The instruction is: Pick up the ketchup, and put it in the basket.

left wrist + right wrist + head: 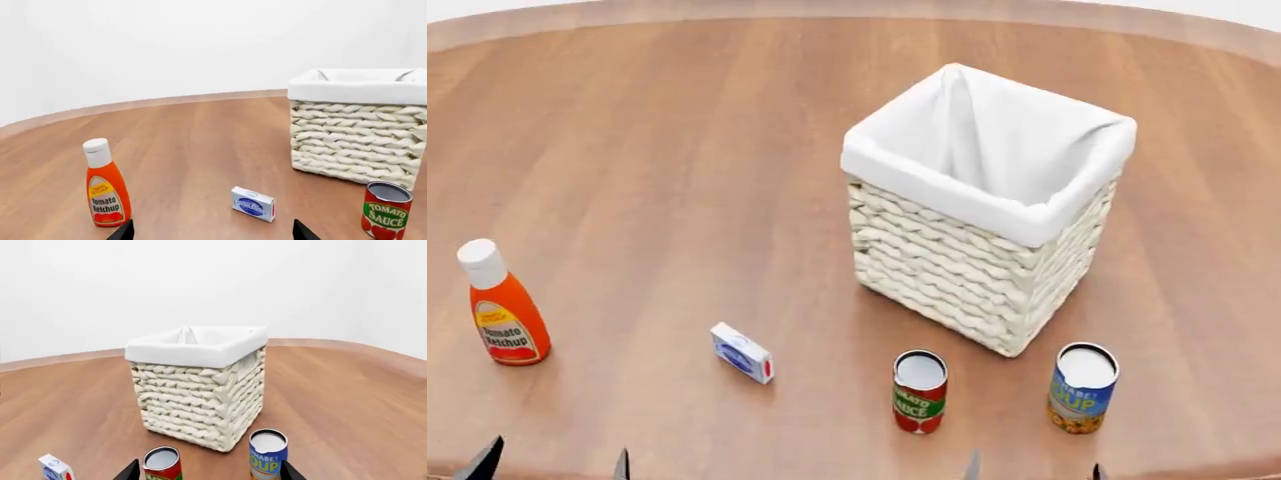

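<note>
The ketchup is an orange-red squeeze bottle with a white cap, upright at the table's left; it also shows in the left wrist view. The basket, cream wicker with a white liner, stands right of centre and shows in both wrist views. My left gripper is open and empty at the near edge, just right of and nearer than the ketchup; its fingertips are wide apart. My right gripper is open and empty, nearer than the two cans.
A tomato sauce can and a blue alphabet soup can stand in front of the basket. A small white-and-blue box lies between the ketchup and the cans. The wooden table stretches far beyond.
</note>
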You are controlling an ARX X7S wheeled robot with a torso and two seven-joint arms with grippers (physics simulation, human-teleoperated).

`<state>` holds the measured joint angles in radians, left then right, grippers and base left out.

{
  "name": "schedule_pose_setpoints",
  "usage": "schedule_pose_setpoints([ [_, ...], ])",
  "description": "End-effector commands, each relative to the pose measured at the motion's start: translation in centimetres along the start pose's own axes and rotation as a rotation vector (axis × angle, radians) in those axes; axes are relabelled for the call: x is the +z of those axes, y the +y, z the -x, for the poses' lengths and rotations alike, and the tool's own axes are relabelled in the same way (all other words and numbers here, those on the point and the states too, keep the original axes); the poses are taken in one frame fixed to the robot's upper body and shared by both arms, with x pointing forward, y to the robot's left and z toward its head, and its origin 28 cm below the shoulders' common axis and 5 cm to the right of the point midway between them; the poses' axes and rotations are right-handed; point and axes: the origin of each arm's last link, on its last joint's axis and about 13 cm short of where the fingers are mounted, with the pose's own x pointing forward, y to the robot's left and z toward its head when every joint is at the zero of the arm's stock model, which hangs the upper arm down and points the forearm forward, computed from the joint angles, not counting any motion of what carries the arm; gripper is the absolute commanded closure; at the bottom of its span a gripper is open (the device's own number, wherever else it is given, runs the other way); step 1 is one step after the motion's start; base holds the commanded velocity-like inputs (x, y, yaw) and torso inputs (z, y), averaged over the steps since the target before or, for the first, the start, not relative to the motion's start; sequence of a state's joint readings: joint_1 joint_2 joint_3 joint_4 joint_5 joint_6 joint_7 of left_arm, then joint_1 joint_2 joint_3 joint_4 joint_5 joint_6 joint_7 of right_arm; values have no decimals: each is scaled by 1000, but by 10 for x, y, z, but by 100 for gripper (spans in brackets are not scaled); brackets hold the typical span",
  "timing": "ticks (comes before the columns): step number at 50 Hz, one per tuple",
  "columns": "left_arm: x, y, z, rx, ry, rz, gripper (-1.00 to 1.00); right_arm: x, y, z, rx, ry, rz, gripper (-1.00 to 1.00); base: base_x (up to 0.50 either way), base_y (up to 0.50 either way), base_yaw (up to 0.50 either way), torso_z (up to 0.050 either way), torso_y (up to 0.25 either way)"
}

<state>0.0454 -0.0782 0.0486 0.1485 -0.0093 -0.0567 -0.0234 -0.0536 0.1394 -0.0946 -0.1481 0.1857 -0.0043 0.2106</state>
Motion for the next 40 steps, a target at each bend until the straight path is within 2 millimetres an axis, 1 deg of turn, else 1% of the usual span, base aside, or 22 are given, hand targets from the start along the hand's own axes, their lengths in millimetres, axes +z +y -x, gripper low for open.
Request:
schedule_pose_setpoints([
  [1, 33, 0, 22, 24, -44, -59, -100, 33, -15, 20, -43, -93, -19, -100, 0, 500, 0, 0, 0],
  [3, 42, 1, 29, 32, -64, -66, -100, 39, -15, 27, -32, -105, -19, -100, 0, 500, 0, 0, 0],
  [7, 49, -2, 34, 25, -75, -70, -100, 41, -15, 28, -29, -112, -21, -100, 0, 500, 0, 0, 0],
  [12, 51, -7, 33, -5, -82, -89, -100, 43, -13, 25, -17, -115, -14, -100, 0, 500, 0, 0, 0],
  [18, 51, -4, 28, 8, -73, -87, -100, 48, -12, 25, -8, -125, -10, -100, 0, 500, 0, 0, 0],
  [23, 47, -4, 26, 13, -57, -90, -100, 50, -11, 26, -8, -133, -1, -100, 0, 500, 0, 0, 0],
  [33, 52, -2, 27, 14, -63, -83, -100, 50, -6, 26, 2, -135, 20, -100, 0, 500, 0, 0, 0],
  [36, 62, 0, 26, 23, -86, -86, -100, 57, -6, 20, -3, -126, 20, -100, 0, 333, 0, 0, 0],
  [38, 71, 3, 23, 41, -102, -110, -100, 61, -6, 15, -14, -121, 90, -100, 0, 0, 0, 0, 0],
  [39, 82, 7, 22, 58, -135, -90, -100, 64, -6, 12, -12, -143, 108, -100, 0, 0, 0, 0, 0],
  [40, 86, 8, 21, 62, -150, -92, -100, 65, -5, 10, -7, -143, 113, -100, 0, 0, 0, 0, 0],
])
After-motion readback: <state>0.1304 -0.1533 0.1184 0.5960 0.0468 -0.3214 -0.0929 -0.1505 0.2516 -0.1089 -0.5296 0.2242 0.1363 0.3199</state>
